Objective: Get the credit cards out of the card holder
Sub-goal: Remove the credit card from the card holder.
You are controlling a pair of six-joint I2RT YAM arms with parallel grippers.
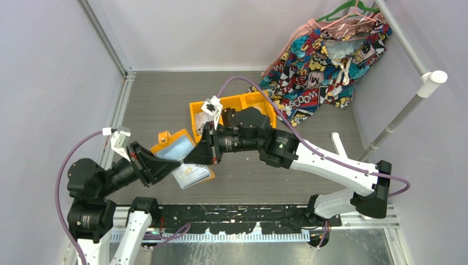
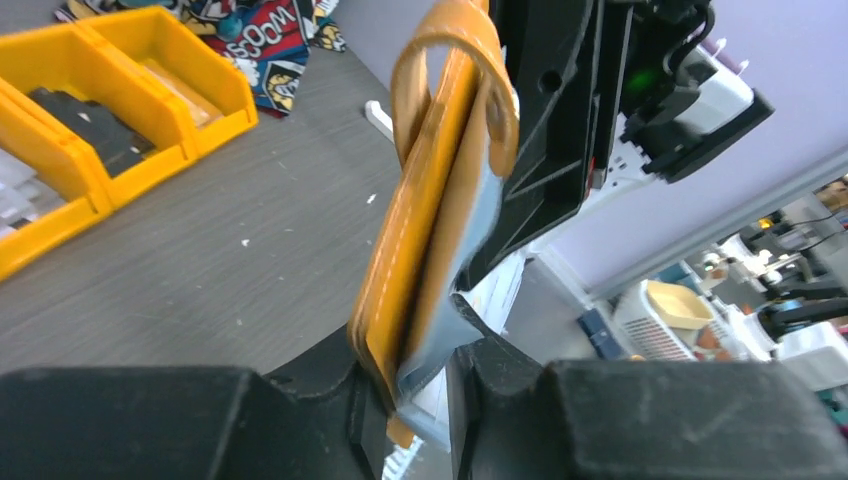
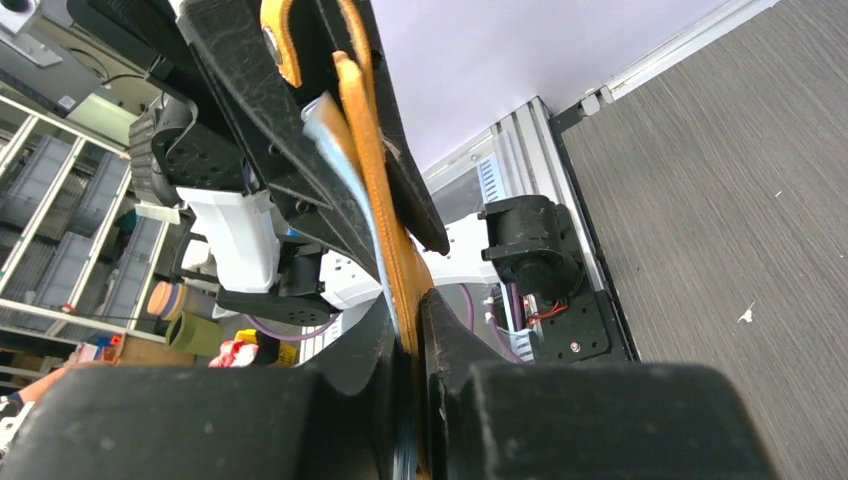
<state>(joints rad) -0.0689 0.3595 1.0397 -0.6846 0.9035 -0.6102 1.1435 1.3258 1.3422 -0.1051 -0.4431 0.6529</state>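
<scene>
1. Card holder (image 2: 420,230) is held open, its inside facing up, apparently lifted off the table, just on the arm-base side of the orange bin trays (image 1: 248,101). It is caught between your two grippers.
2. Your left gripper (image 2: 410,395) has its fingers close together on the holder's lower edge. The orange cover lies against one finger and the pale blue pockets (image 2: 435,350) against the other, so it reads as a pinch on the holder.
3. Your right gripper (image 3: 410,330) is almost closed and clamps the opposite edge of the same holder.
4. No credit card shows plainly in either wrist view. Pale card-like sheets (image 1: 193,175) sit in the holder's own open half, farther from the bins. You cannot tell whether they are cards or a folded-out pocket.
5. Expect the holder to be light and floppy, with a soft cover and thin, slick pocket film. The cards should be stiff and slippery. Hold the cover near its stitched edge, and take a card by whatever short edge pokes out.
6. The tab loop (image 2: 480,90) sticks out beside your left gripper, where a finger could snag on it.
7. The grippers nearly meet, so there is little room between them. Bare table (image 1: 165,99) lies open to the left of the bins, and the patterned cloth (image 1: 325,61) crowds the corner to the right of them.
</scene>
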